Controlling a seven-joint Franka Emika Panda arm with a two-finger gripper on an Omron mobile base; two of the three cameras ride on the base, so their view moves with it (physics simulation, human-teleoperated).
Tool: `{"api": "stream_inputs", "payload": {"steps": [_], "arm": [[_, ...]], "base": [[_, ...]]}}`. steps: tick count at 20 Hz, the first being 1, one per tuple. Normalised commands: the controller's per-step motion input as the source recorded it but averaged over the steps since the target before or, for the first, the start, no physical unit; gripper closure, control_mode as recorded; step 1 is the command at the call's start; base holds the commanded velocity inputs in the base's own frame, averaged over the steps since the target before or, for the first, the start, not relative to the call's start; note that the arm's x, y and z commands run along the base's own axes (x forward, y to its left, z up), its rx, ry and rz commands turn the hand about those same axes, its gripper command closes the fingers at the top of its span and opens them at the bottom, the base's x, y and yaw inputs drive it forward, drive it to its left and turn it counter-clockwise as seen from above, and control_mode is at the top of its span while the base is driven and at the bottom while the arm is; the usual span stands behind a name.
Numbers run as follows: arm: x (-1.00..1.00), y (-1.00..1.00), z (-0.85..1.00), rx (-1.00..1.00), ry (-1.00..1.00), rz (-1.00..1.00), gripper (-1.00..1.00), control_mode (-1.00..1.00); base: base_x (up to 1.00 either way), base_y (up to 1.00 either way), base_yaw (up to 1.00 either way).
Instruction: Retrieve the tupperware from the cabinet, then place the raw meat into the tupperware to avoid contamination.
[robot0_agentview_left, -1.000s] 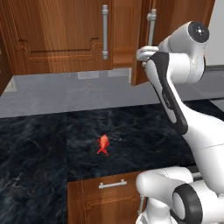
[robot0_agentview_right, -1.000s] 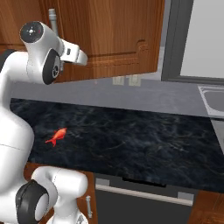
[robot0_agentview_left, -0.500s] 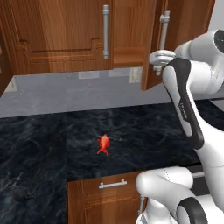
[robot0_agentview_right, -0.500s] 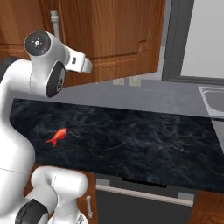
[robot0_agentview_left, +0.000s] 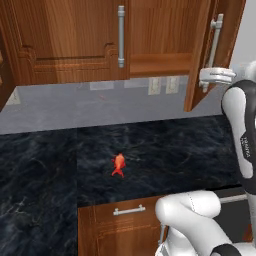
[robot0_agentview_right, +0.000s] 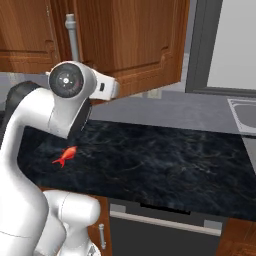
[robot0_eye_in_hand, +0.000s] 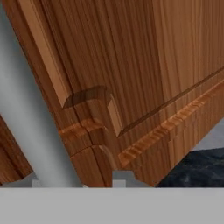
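Up at the cabinet (robot0_agentview_left: 65, 45), the claw (robot0_agentview_left: 214, 76) sits at the lower end of the open right door's bar handle (robot0_agentview_left: 215, 40); whether it grips the handle I cannot tell. Well below it and off to its left, the raw meat (robot0_agentview_left: 118, 164) lies alone on the dark marbled surface (robot0_agentview_left: 175, 155).

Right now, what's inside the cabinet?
Through the open door, the cabinet shows a bare wooden shelf. No tupperware visible; the closed left door hides the rest.
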Motion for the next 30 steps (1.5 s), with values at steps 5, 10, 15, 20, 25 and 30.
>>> {"api": "stream_inputs", "payload": {"steps": [5,10,15,20,25,30], "arm": [[-0.39,-0.98,0.19,0.1,-0.12,0.08,1.0,-1.0],[-0.27,-0.55,0.08,0.09,-0.05,0.01,-1.0,-1.0],[0.0,-0.04,0.0,0.0,0.0,0.0,-1.0,-1.0],[-0.24,-0.02,0.0,0.0,0.0,0.0,-1.0,-1.0],[-0.75,-0.01,0.02,-0.02,0.02,0.0,-1.0,-1.0],[-0.72,0.09,0.01,-0.07,0.05,-0.01,-1.0,-1.0]], "base": [[0.0,0.0,0.0],[0.0,0.0,0.0],[0.0,0.0,0.0],[0.0,0.0,0.0],[0.0,0.0,0.0],[0.0,0.0,0.0]]}}
